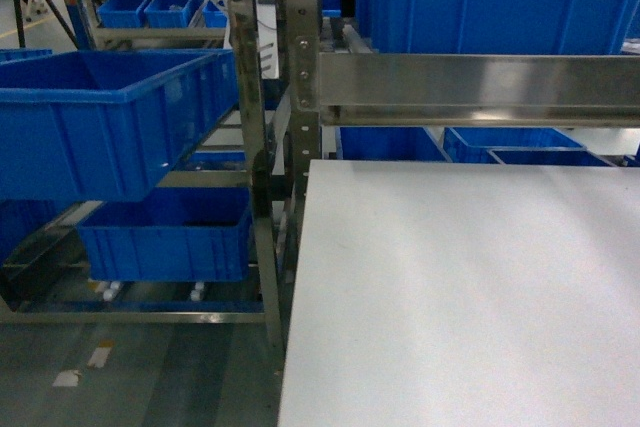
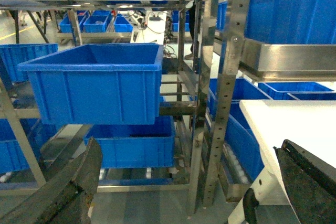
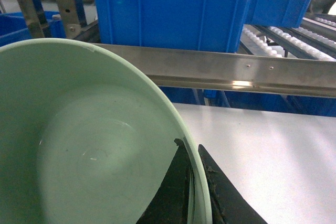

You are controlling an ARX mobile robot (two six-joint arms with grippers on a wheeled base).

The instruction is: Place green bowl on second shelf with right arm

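**Bowl in hand, shelf not yet reached**

At the near edge of the right wrist view, the green bowl [image 3: 89,145] fills the left half of the picture, its rim pinched between the two black fingers [image 3: 220,198] of the right end effector [image 3: 193,190], one inside the wall and one outside. So the pick-up looks done: the bowl is held, mouth up, and appears empty.

Beyond the bowl runs the steel front beam of the second shelf [image 3: 236,72], with a deep blue bin [image 3: 173,11] sitting on that level behind it. The bowl is on the near side of the beam, over the white table [image 3: 273,150]; whether its base is off the table cannot be told. Nothing shows it resting on the shelf, so the placement is not yet made.

From the head view, the table [image 1: 460,297] and the shelf beam [image 1: 480,82] are in sight, but neither arm nor bowl shows there.

The left end effector [image 2: 184,182] hangs off the left of the table with its fingers wide apart and nothing between them, facing another rack of blue bins [image 2: 97,80].

What is left, by my judgement: lift and carry the bowl over the beam, set it down beside or in front of the bin, then release.
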